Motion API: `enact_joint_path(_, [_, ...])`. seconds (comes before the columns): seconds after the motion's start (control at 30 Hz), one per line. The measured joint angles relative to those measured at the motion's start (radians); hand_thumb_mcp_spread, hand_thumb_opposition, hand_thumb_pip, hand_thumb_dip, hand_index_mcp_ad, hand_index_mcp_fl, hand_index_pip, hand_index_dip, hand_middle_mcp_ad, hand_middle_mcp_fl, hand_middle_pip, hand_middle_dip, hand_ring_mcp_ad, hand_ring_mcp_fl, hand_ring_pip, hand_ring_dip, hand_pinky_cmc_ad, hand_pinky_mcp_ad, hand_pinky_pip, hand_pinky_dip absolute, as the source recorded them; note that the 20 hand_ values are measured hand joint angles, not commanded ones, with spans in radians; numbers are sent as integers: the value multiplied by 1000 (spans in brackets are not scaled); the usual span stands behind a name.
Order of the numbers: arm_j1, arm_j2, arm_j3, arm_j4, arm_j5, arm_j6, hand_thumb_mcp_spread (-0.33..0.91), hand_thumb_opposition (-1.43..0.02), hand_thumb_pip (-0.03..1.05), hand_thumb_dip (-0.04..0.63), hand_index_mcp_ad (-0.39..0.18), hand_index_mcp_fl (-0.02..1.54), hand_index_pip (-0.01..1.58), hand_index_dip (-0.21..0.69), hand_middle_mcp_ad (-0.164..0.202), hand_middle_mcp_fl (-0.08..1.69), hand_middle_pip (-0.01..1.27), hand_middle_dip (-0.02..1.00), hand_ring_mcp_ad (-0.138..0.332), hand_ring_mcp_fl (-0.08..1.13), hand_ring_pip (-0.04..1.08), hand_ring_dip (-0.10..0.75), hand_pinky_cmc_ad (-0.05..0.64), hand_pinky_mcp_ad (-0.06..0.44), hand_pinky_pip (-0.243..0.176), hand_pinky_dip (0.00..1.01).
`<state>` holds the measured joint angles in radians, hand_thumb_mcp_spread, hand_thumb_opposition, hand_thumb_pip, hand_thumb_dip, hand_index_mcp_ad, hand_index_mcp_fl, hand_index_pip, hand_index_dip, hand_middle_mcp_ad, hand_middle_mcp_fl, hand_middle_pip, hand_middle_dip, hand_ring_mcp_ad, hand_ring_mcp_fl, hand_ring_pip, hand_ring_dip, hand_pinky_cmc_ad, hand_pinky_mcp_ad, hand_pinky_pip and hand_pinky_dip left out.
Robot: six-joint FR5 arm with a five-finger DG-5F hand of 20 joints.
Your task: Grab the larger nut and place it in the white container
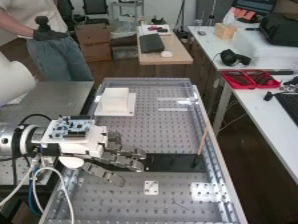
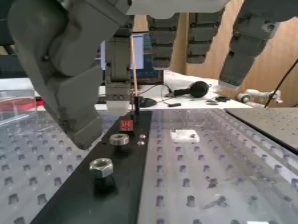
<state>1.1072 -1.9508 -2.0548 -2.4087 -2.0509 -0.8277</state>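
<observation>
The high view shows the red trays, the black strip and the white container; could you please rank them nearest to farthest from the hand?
1. Black strip, close by the hand
2. White container, farther up the bench
3. Red trays, on the table at the view's right

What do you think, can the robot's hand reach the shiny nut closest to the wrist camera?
Probably yes. The hand is open near the black strip that bears the nut, and nothing seems to cover it. The other nut stands farther along, likely out of the way.
</observation>
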Motion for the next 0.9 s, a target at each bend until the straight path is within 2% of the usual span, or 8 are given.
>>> enact_joint_path(0.37, [-2,-28,-1,22,-23,-32,344,-862,695,159,-195,3,1557,7,70,2,127,250,166,0,86,162,377,328,-89,620])
enact_joint_path(0.9, [0,-56,22,3,-33,-57,346,-876,702,173,-195,3,1557,7,66,2,127,250,166,0,99,162,377,328,-89,620])
